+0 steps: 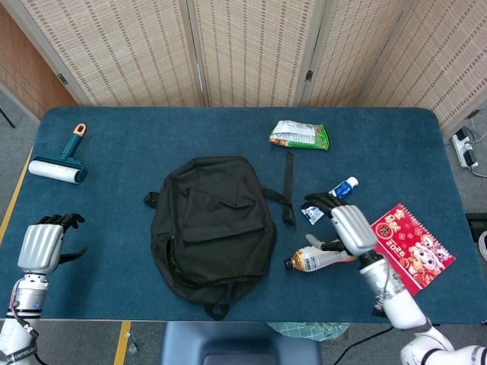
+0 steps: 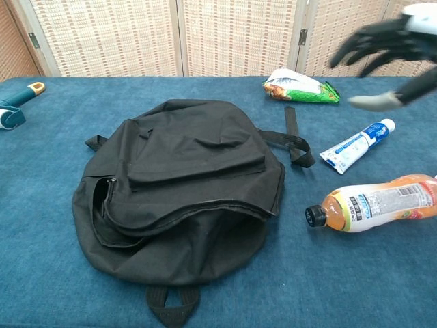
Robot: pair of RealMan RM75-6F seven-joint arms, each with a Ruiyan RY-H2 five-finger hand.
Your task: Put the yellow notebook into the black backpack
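Notebook: not visible in either view. Head view: black backpack [image 1: 211, 223] lies flat mid-bench [image 1: 152, 137], flap down. Right hand [image 1: 340, 226] hangs above the bottle [image 1: 319, 259] and the near end of the toothpaste tube [image 1: 329, 201], fingers spread, holding nothing. Left hand [image 1: 43, 242] at the bench's near left edge, fingers apart, empty. Lint roller [image 1: 61, 161] far left; snack bag [image 1: 300, 135] at the far side; red calendar [image 1: 406, 246] right.

Chest view: backpack [image 2: 181, 191] flap down, a slit left along the zipper. Right hand [image 2: 386, 48] blurred at top right, fingers splayed. Bottle [image 2: 372, 203] on its side right of the backpack.
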